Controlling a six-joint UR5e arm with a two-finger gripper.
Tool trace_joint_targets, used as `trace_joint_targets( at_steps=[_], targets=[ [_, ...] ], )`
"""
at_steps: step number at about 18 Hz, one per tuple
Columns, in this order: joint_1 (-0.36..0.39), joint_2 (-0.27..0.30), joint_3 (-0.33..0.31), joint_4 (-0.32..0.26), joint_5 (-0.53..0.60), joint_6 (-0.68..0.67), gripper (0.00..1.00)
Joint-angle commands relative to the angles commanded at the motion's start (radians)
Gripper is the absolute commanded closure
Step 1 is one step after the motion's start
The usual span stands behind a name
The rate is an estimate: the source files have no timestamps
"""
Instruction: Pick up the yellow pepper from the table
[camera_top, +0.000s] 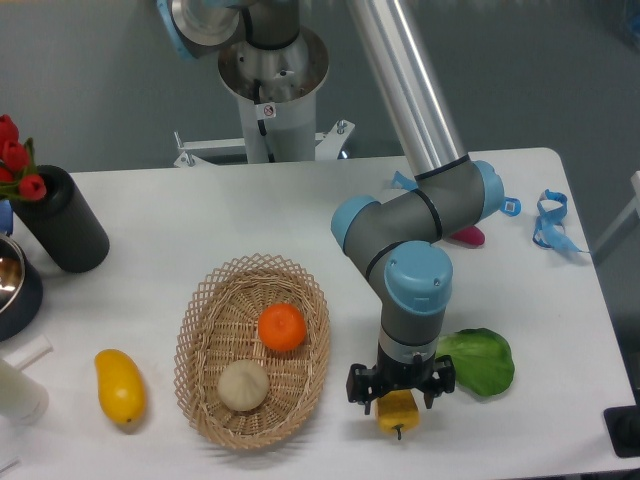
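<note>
The yellow pepper (398, 413) lies on the white table (150, 220) near its front edge, just right of the basket, with its dark stem pointing toward the front. My gripper (398, 392) hangs straight down over it, open. Its black fingers (358, 384) stand on either side of the pepper's upper part, wider than the pepper. The wrist hides the top of the pepper. I cannot tell whether the fingers touch it.
A wicker basket (200, 330) to the left holds an orange (282, 327) and a beige ball (243, 385). A green leaf (480, 362) lies close on the right. A smooth yellow fruit (120, 386), black vase (65, 232), pink object (466, 236) and blue ribbon (550, 222) also lie about.
</note>
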Motion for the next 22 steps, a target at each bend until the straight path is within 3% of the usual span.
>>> trace_joint_targets(
  at_steps=[1, 6, 10, 16, 19, 22],
  targets=[
    [0.000, 0.000, 0.005, 0.000, 0.000, 0.000, 0.00],
    [0.000, -0.002, 0.008, 0.000, 0.005, 0.000, 0.20],
    [-0.002, -0.003, 0.002, 0.000, 0.009, 0.003, 0.22],
    [0.000, -0.002, 0.008, 0.000, 0.017, 0.005, 0.52],
    [0.000, 0.011, 0.020, 0.000, 0.018, 0.011, 0.60],
    [0.000, 0.046, 0.020, 0.000, 0.029, 0.090, 0.61]
  ],
)
